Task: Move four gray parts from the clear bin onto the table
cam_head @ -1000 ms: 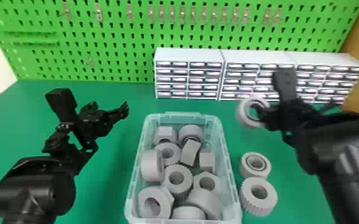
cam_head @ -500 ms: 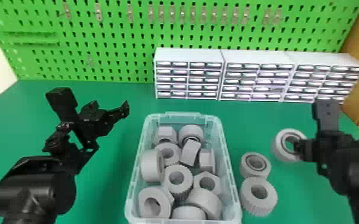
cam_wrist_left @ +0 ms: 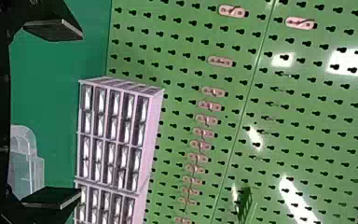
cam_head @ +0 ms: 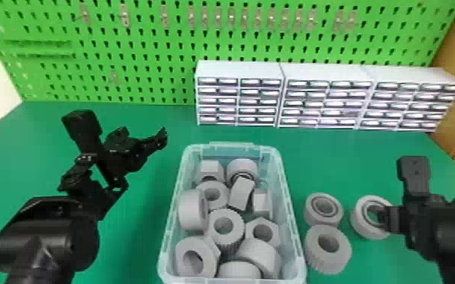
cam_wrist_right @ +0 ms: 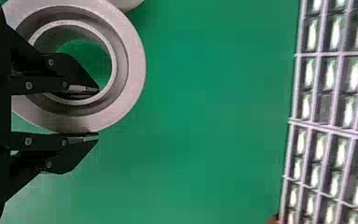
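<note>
Gray parts (cam_head: 327, 253) number two on the desk (cam_head: 351, 162) beside the bin's (cam_head: 289, 196) right rim, and a third part (cam_head: 359, 223) is pinched in the right gripper (cam_wrist_right: 97, 113) just beside them, toward the desk's right edge; whether it touches down cannot be told. Counting that one as nearly placed, the job looks about three-quarters done, with one more to come from the well-filled bin, while the left gripper (cam_wrist_left: 80, 114) waits wide, left of the bin.
</note>
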{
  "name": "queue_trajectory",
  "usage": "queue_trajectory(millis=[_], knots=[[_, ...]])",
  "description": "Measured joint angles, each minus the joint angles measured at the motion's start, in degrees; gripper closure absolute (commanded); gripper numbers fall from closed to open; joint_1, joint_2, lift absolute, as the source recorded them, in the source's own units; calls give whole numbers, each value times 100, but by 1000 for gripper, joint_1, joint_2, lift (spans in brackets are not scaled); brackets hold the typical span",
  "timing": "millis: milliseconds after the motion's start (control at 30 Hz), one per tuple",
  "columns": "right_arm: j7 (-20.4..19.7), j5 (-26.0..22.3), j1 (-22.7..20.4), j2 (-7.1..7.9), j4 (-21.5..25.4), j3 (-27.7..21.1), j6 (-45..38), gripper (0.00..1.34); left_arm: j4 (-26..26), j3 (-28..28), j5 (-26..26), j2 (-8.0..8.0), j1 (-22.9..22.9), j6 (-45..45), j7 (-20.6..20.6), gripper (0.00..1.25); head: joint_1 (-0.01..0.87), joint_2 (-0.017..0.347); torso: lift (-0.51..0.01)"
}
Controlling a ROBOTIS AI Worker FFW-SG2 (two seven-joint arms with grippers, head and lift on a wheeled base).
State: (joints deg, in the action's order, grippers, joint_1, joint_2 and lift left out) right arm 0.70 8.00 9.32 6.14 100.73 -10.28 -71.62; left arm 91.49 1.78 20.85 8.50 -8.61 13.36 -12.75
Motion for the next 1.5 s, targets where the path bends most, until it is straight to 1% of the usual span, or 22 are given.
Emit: queue_trajectory(millis=[433, 967, 1000, 1067, 1133, 1200, 1233, 1333, 1400, 1500], knots=[[0, 44, -27, -23, -403, -52, 23, 1269, 0, 32, -9, -7, 0, 9, -2, 107, 678, 34, -50], [0, 43, -25, -26, -475, -32, 26, 1250, 0, 41, -19, -7, 0, 9, -1, 107, 678, 34, -50], [0, 42, -24, -26, -475, -33, 26, 1231, 0, 41, -20, -7, 0, 9, -2, 107, 678, 34, -50], [0, 38, -19, -26, -476, -35, 26, 1127, 0, 39, -20, -7, 0, 9, -3, 107, 678, 34, -50], [0, 26, -14, -26, -476, -41, 26, 964, 0, 39, -20, -7, 0, 9, -2, 107, 678, 34, -50], [0, 2, -11, -26, -476, -54, 25, 834, 0, 40, -20, -7, 0, 9, -1, 107, 678, 34, -50], [0, -14, -10, -26, -476, -63, 25, 734, 0, 40, -20, -7, 0, 9, 0, 107, 678, 34, -50], [0, -32, -5, -26, -476, -71, 25, 555, 0, 41, -20, -7, 0, 9, -1, 107, 678, 34, -50], [0, -18, -3, -25, -476, -62, 25, 515, 0, 40, -20, -7, 0, 9, -2, 107, 678, 34, -50], [0, 35, 3, -22, -476, -31, 25, 499, 0, 40, -20, -7, 0, 9, -3, 107, 678, 34, -50]])
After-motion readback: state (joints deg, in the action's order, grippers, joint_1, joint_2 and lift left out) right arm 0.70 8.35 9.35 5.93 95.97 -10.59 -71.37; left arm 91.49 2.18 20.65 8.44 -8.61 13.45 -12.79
